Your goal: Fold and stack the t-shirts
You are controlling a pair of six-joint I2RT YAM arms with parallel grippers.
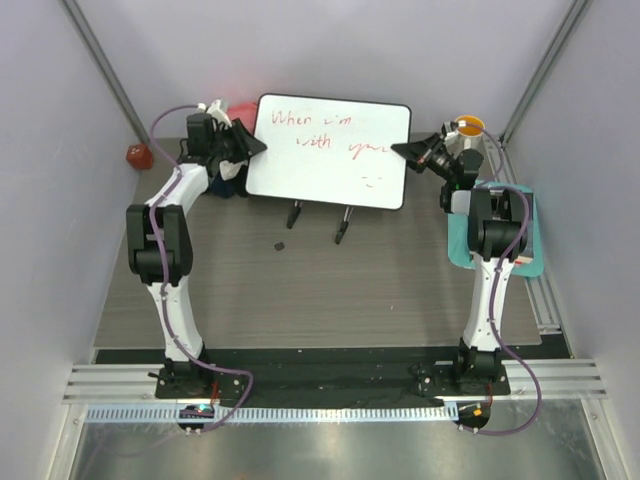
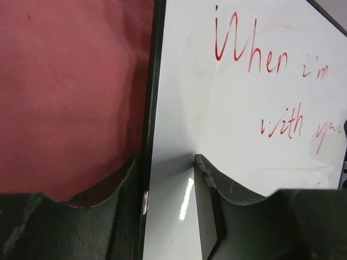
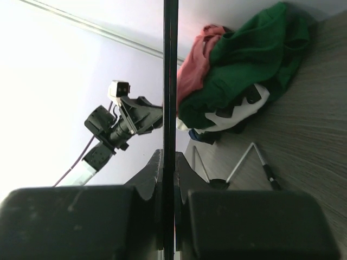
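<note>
The t-shirts lie in a heap at the back left of the table, behind the left arm. In the right wrist view a dark green one (image 3: 244, 65) lies over a salmon-pink one (image 3: 192, 65) and a white one (image 3: 238, 116). The pink shirt (image 2: 70, 92) fills the left of the left wrist view, and a bit of it (image 1: 242, 108) shows from above. Between the arms is a white board (image 1: 330, 150) with red writing. My left gripper (image 1: 250, 145) (image 2: 165, 162) grips its left edge, one finger behind, one on the white face. My right gripper (image 1: 405, 152) (image 3: 169, 157) is shut on its right edge.
The board's thin legs (image 1: 343, 228) reach down to the grey wood table. An orange mug (image 1: 470, 126) stands at the back right. A teal mat (image 1: 530, 240) lies under the right arm by the side rail. A red object (image 1: 138, 156) sits far left, a small dark bit (image 1: 280, 245) mid-table.
</note>
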